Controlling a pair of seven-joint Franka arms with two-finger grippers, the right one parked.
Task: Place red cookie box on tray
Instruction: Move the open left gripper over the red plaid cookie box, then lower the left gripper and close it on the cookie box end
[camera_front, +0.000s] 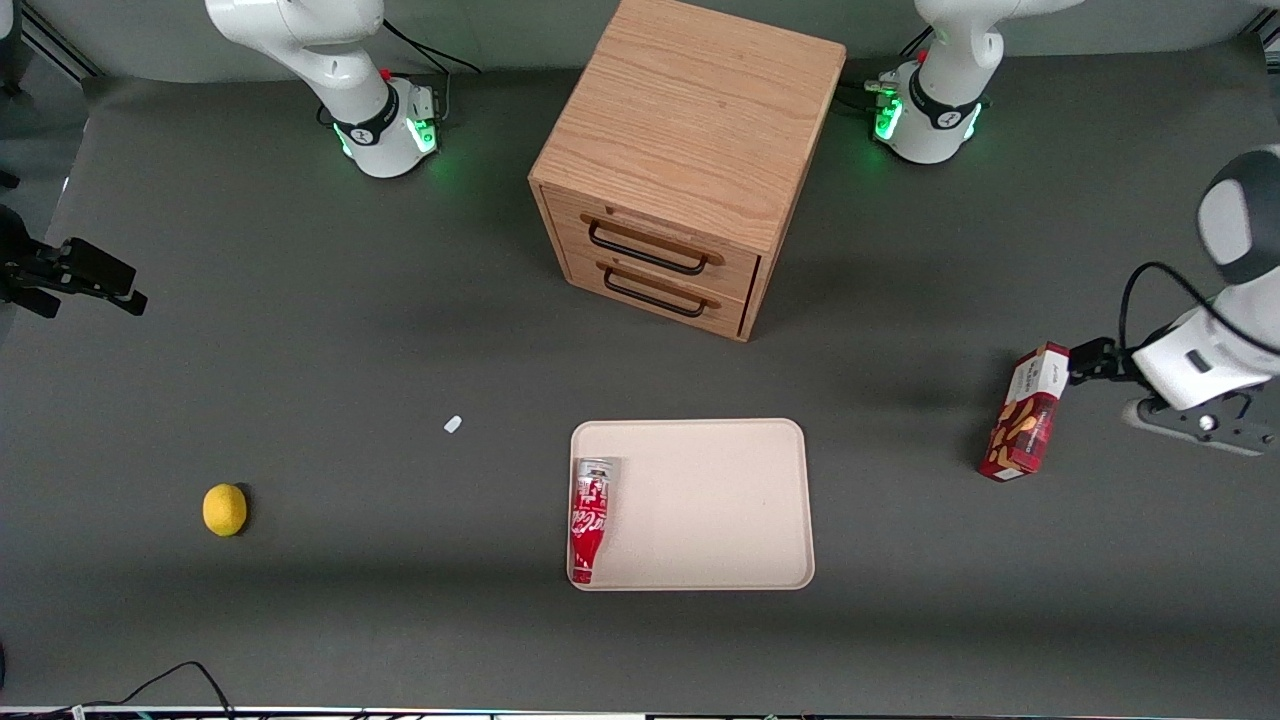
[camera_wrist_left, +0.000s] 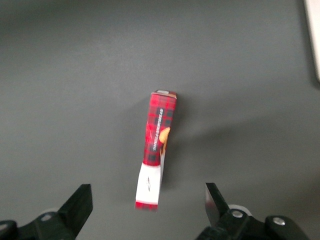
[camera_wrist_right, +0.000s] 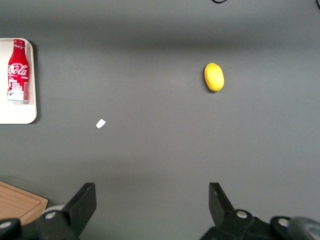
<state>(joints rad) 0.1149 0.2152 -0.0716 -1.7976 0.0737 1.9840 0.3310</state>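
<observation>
The red cookie box (camera_front: 1025, 412) rests on its narrow side on the grey table, toward the working arm's end, well apart from the tray (camera_front: 720, 480). Its white end panel points away from the front camera. My left gripper (camera_front: 1085, 362) hovers by that white end. In the left wrist view the box (camera_wrist_left: 159, 145) sits centred between the two fingers of the gripper (camera_wrist_left: 147, 192), which is open wide, and neither finger touches it. A strip of the tray's rim (camera_wrist_left: 315, 45) also shows in that view.
A red Coca-Cola bottle (camera_front: 590, 518) lies in the tray along the edge toward the parked arm. A wooden two-drawer cabinet (camera_front: 690, 150) stands farther back. A yellow lemon (camera_front: 224, 509) and a small white scrap (camera_front: 453, 424) lie toward the parked arm's end.
</observation>
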